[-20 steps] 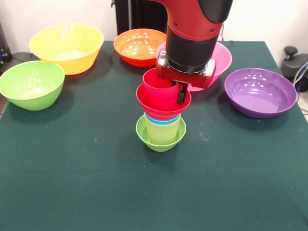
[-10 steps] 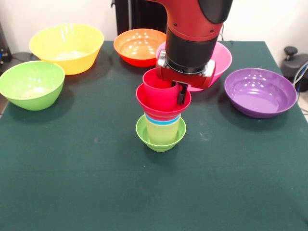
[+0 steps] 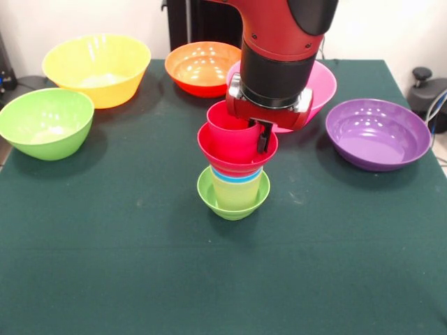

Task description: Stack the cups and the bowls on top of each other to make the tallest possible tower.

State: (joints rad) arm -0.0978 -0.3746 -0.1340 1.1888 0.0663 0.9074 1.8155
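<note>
Nothing has shifted since a second ago that I can make out. Taking the tower as landmark: left of centre at its top, the red cup sits upright in the small red bowl; right of that, my gripper hangs directly above, one finger at the cup's wall. Whether it grips, I cannot tell.

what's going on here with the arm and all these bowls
The gripper is at the top of the tower, one of its fingers reaching down beside the red cup inside the small red bowl. Below sit a blue and a pale yellow cup in the lime-green bowl. The yellow, green, orange, pink and purple bowls lie loose around the table.
</note>
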